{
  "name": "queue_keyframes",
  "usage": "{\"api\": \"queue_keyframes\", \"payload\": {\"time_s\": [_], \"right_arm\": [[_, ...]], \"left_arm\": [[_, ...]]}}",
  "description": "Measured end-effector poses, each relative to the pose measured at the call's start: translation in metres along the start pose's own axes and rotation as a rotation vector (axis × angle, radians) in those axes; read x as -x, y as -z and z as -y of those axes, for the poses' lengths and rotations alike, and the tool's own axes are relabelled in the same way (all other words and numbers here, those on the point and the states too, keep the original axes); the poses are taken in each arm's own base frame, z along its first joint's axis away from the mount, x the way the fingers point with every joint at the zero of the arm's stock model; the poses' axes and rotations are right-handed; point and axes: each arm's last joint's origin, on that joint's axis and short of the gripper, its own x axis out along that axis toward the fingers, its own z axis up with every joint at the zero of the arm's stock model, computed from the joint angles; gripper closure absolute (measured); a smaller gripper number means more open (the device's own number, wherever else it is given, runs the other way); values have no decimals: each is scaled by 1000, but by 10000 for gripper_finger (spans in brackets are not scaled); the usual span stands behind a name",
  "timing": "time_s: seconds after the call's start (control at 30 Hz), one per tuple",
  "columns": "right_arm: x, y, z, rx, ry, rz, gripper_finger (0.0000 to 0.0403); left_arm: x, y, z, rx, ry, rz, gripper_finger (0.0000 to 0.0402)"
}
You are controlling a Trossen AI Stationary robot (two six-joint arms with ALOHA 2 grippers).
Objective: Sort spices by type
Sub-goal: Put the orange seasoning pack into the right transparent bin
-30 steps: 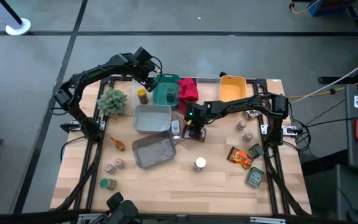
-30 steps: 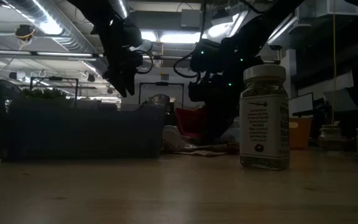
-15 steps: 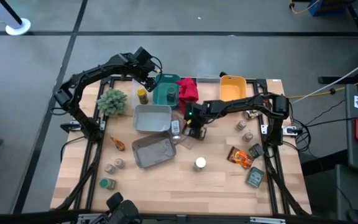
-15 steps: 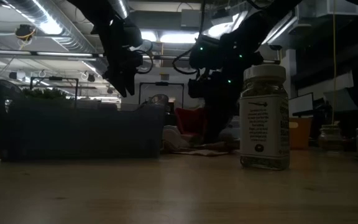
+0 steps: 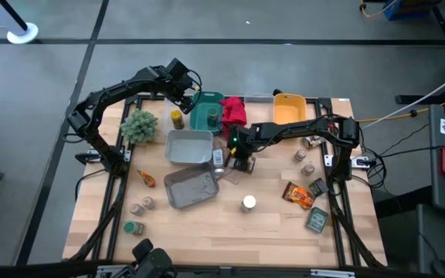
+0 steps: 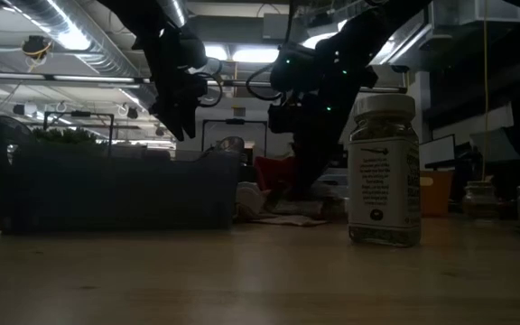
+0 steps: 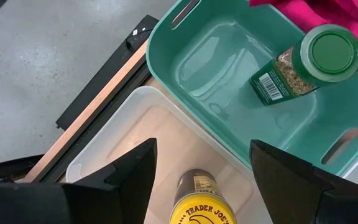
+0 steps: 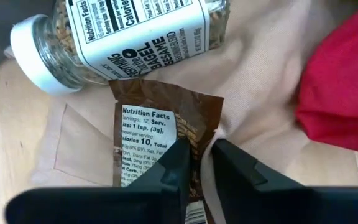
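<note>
Gripping a brown packet [image 8: 160, 149] by its lower edge, the right end effector [image 5: 242, 161] has its fingers [image 8: 173, 171] pinched together on it near the middle of the desk [image 5: 207, 232], just beside the red cloth [image 5: 233, 112]. A white-lidded jar [image 8: 117, 40] lies on its side touching the packet's far end, both resting on beige fabric [image 8: 260, 74]

Left end effector [image 5: 185, 94]: fingers [image 7: 123, 180] spread apart, hovering at the desk's back edge over a yellow-lidded jar [image 7: 199, 202] that stands in a clear tray [image 7: 110, 149]. Just beside it, a teal bin [image 7: 185, 56] holds a green-lidded jar [image 7: 306, 65] standing upright

Elsewhere on the desk: an upright white-lidded jar [image 5: 249, 203] toward the front, an orange-brown packet [image 5: 298, 194] and a dark green packet [image 5: 317, 221] at the right, small jars [image 5: 140, 205] at the front left, a bushy green plant [image 5: 140, 125] at the left
</note>
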Motion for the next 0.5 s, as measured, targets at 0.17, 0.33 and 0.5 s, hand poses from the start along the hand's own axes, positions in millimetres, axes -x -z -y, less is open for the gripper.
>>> {"api": "queue_keyframes", "payload": {"time_s": [0.17, 0.33, 0.5], "right_arm": [[0, 0, -1, 56, -43, 2, 287], [0, 0, -2, 70, -54, 3, 228], [0, 0, -5, 144, -53, 5, 187]], "left_arm": [[0, 0, 0, 0, 0, 0, 160], [0, 0, 0, 0, 0, 0, 160], [0, 0, 0, 0, 0, 0, 160]]}}
